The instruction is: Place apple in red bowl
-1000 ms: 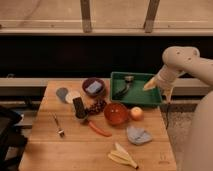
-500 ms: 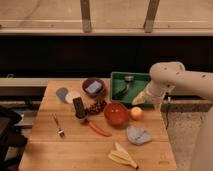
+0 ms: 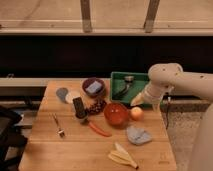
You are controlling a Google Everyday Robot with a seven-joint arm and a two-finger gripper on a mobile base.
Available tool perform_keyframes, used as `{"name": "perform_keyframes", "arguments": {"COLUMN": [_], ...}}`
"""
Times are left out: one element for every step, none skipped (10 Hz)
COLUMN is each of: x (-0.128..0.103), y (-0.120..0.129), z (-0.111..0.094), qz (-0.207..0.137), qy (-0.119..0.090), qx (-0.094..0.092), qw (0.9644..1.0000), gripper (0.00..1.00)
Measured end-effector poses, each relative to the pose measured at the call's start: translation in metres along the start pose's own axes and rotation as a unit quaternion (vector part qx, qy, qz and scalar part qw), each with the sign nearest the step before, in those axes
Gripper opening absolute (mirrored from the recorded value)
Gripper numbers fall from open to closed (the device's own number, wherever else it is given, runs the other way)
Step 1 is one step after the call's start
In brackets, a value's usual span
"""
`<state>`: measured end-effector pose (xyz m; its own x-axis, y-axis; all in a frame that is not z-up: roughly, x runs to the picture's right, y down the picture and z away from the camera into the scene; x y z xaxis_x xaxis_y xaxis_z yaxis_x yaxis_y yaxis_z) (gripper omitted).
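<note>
The apple is a small yellow-orange fruit lying on the wooden table, right beside the right rim of the red bowl. The red bowl is round and glossy and holds nothing that I can see. My gripper hangs from the white arm that reaches in from the right. It is just above and slightly behind the apple, over the front edge of the green tray.
A dark purple bowl holds a blue sponge. Also on the table: grapes, a dark block, a carrot, a fork, a grey cloth, a banana peel and two lids.
The arm has swung left and down from the table's right edge, so the gripper now sits close above the apple. The objects on the table have not moved.
</note>
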<state>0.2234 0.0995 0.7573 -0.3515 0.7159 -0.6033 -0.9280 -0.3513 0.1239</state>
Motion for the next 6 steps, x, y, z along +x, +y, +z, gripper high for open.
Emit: {"name": "perform_keyframes", "arguments": {"x": [-0.004, -0.012, -0.017, -0.021, -0.024, -0.025], "y": [-0.003, -0.004, -0.007, -0.013, -0.016, -0.017], "z": [0.005, 0.018, 0.027, 0.035, 0.039, 0.048], "qz": [0.008, 0.015, 0.021, 0.031, 0.037, 0.044], "qy": [0.006, 0.019, 0.03, 0.041, 0.05, 0.062], "qx": [0.0, -0.006, -0.013, -0.023, -0.031, -0.038], "qw": [0.9999, 0.9997, 0.9993, 0.9984, 0.9976, 0.9964], "gripper": [0.8, 0.8, 0.8, 0.8, 0.8, 0.8]}}
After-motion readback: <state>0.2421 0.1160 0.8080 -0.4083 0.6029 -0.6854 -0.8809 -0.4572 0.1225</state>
